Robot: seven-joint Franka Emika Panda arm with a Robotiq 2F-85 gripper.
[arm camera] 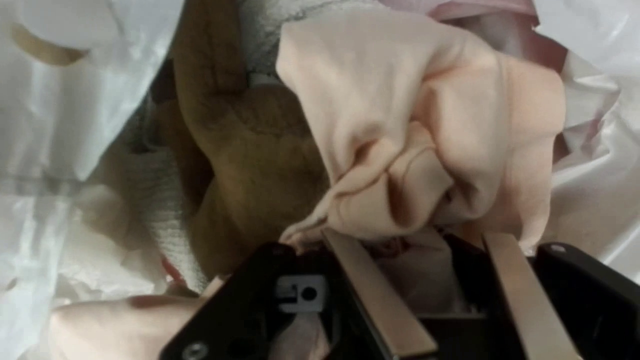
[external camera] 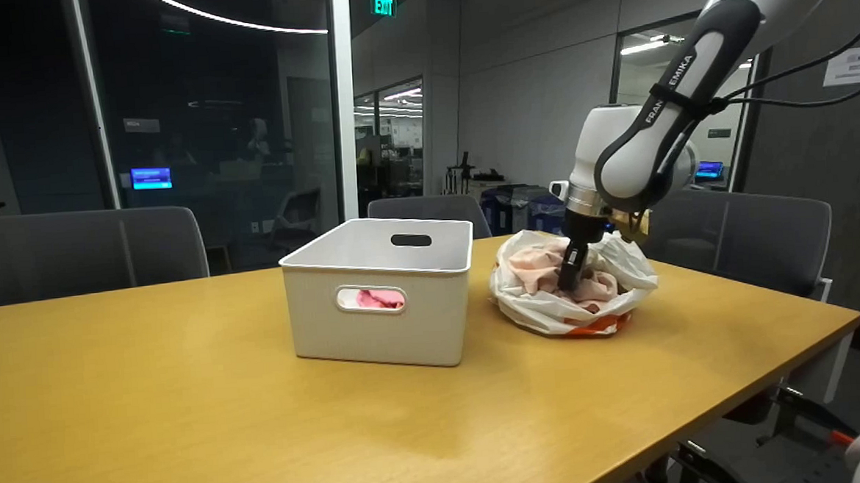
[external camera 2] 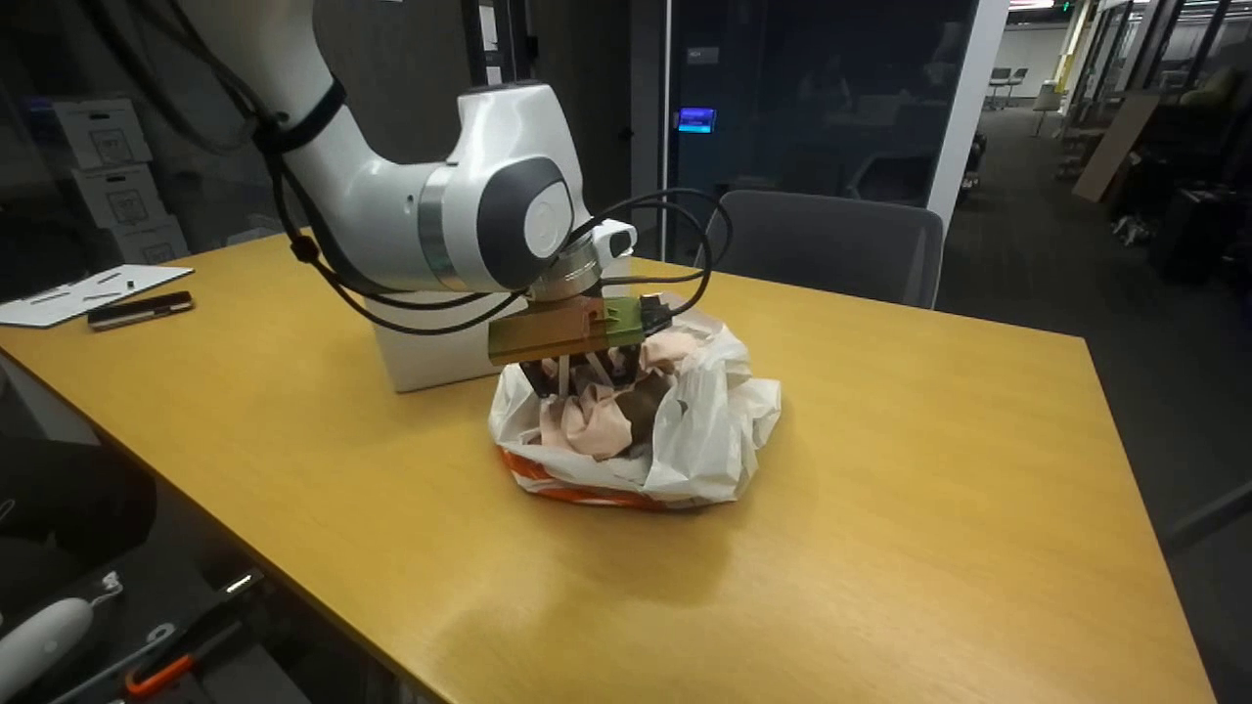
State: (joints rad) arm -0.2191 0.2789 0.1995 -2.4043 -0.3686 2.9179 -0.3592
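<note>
My gripper points down into a white plastic bag on the table; it also shows in an exterior view. In the wrist view its fingers stand apart, with crumpled peach cloth in front of and between them. The fingertips are partly hidden in the cloth. A brown-olive cloth lies beside it in the bag, with whitish textured cloth at the left. A white bin stands beside the bag; pink cloth shows through its handle hole.
The wooden table carries the bag and bin. Grey chairs stand around it. A white board and a dark marker-like object lie near the table's edge. Cables hang from the arm.
</note>
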